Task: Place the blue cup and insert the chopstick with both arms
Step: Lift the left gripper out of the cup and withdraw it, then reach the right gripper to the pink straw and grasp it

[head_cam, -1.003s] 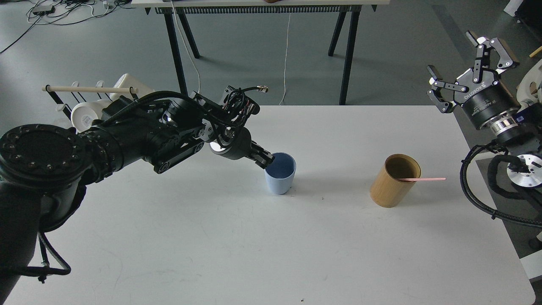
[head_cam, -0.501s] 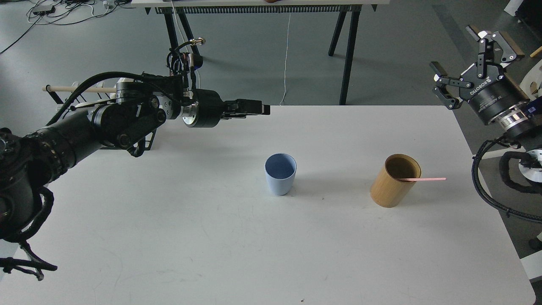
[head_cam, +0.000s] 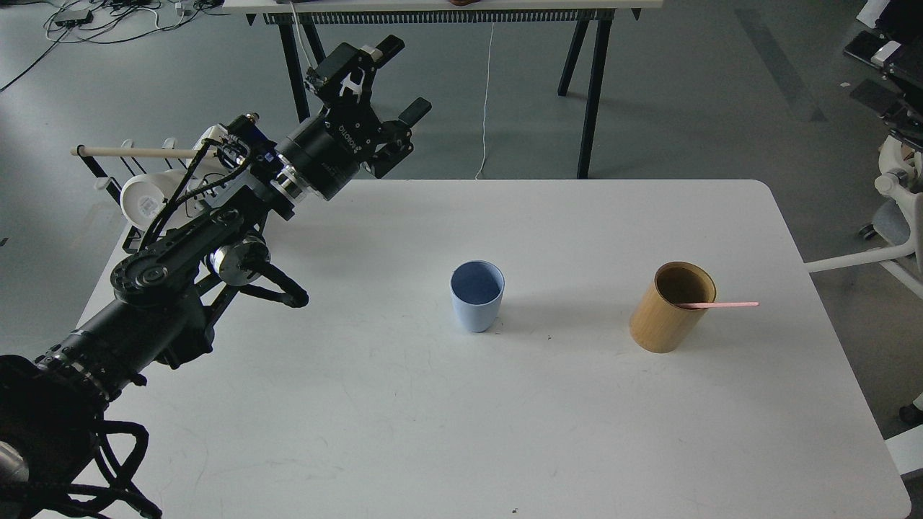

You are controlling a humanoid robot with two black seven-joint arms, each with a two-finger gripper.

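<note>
Big white table (head_cam: 404,432), left arm (head_cam: 180,281) raised over its far-left corner, left gripper (head_cam: 393,79) fingers spread apart and holding nothing, tan wooden cylinder (head_cam: 667,321) at right, blue cup (head_cam: 477,303) upright mid-table, pink chopstick (head_cam: 721,305) leaning out of the cylinder.

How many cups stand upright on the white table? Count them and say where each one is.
2. The blue cup stands near the table's middle; the tan wooden cylinder, holding the pink chopstick, stands to its right. White mugs hang on the rack, off the table.
</note>
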